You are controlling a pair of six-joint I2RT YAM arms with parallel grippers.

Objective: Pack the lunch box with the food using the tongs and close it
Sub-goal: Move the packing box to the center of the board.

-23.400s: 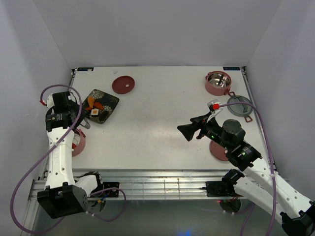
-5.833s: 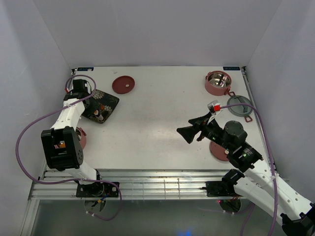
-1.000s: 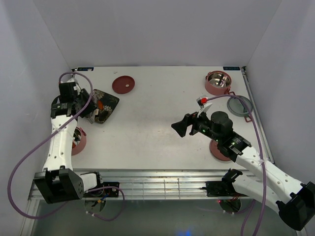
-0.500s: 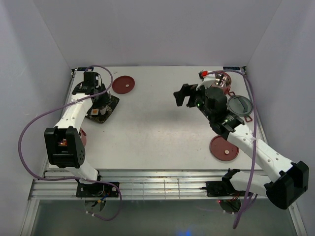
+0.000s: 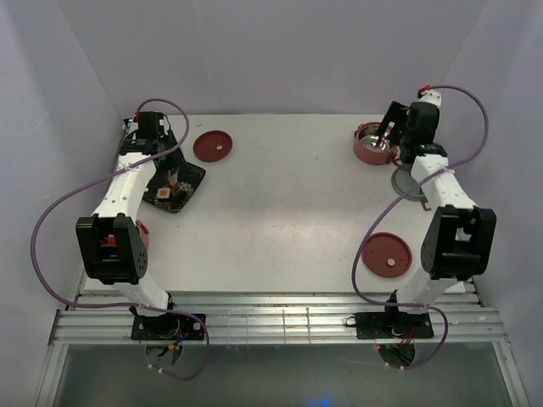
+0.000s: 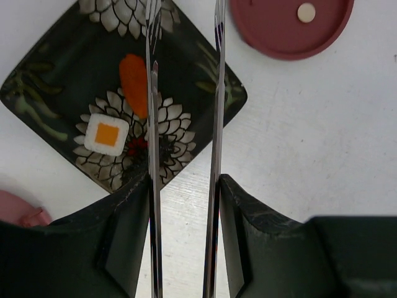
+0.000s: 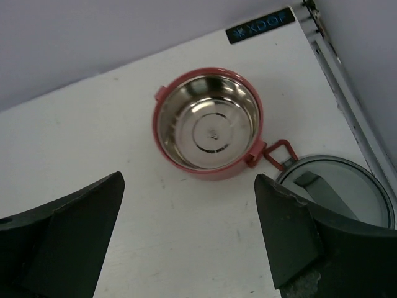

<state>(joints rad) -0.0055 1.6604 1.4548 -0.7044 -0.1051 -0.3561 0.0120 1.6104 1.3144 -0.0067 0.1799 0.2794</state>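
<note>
Between the fingers (image 6: 133,205) of the left gripper (image 6: 184,180) sit the tongs (image 6: 217,93), clamped from outside, one finger on each arm; the two arms stand apart and near parallel, running forward out of the wrist view, so the tips cannot be seen.

Below and ahead of this gripper lies the floral plate (image 6: 43,93) on the table (image 5: 280,212); on it an orange piece (image 6: 133,84) and a white roll (image 6: 107,133) with an orange centre; one tong arm crosses the edge of the orange piece in view, and I cannot tell whether it touches; something dark and red near the plate's middle is hidden behind that arm.

Ahead and off to the other arm's side: a dark-red lid (image 6: 288,22), flat, apart from the plate; close behind the gripper on the plate's side, the pink-red edge of a second tier (image 6: 15,214).

Right gripper (image 7: 189,180): fingers spread wide, holding nothing; it hangs above the far corner of the table.

Ahead of it and centred between the fingers stands a lunch box tier (image 7: 209,130), upright, steel inside showing; a grey lid (image 7: 338,192) lies just beside the tier's looped handle; the other dark-red lid (image 5: 387,254) is well behind this gripper, near the arm's base.
</note>
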